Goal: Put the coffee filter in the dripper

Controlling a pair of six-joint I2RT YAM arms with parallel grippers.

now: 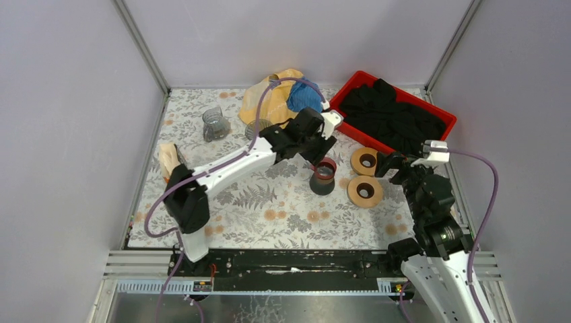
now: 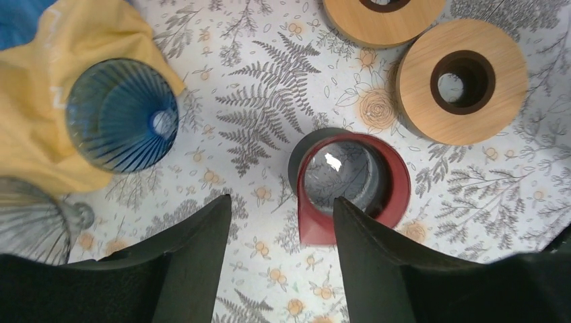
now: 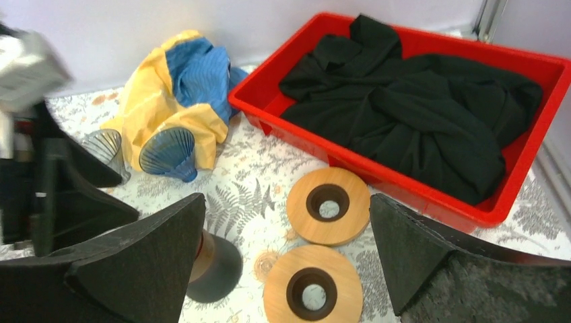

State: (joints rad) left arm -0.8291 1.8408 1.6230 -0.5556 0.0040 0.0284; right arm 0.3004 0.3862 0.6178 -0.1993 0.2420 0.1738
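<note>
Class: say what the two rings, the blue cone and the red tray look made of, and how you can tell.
Rings: wood, matt; faint grain, tan colour.
Blue cone: likely glass or plastic, glossy; tinted, see-through ribbed wall.
Red tray: probably plastic; smooth, even colour.

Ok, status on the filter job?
Left gripper open over the red dripper, holding nothing. Right gripper open, empty, above the wooden rings. No filter seen in the dripper. Nothing blocking it.
</note>
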